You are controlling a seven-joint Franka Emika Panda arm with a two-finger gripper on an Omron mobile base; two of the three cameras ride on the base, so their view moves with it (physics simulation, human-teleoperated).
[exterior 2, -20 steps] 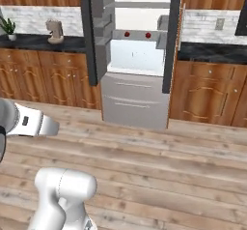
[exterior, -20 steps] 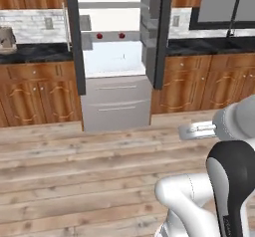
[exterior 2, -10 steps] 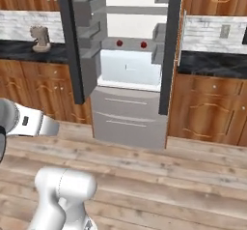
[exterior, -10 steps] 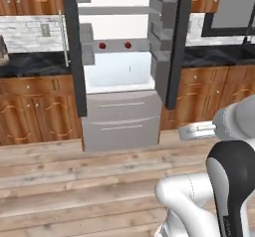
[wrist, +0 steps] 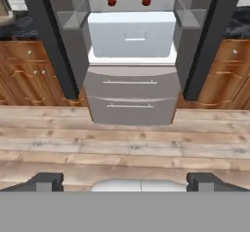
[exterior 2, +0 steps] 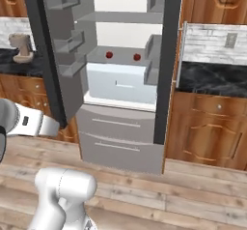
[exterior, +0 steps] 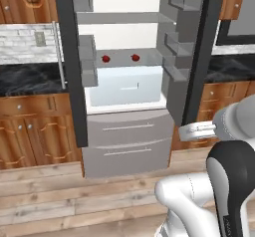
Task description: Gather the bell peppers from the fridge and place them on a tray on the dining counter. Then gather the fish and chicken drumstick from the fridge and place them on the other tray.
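Closer now, fridge [exterior: 124, 81] (top cut off).

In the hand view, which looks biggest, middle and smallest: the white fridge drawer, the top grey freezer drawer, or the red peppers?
1. Top grey freezer drawer, widest, though it sits nearer the camera.
2. White fridge drawer.
3. Left red pepper and right red pepper, tiny; they look the same size, so I can't rank them.

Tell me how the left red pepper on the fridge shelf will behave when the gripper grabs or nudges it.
The left pepper looks small and round, so a nudge would probably roll it along the flat shelf. Its smooth, curved skin may slip between straight fingers. It looks light; the open gripper should easily span it.
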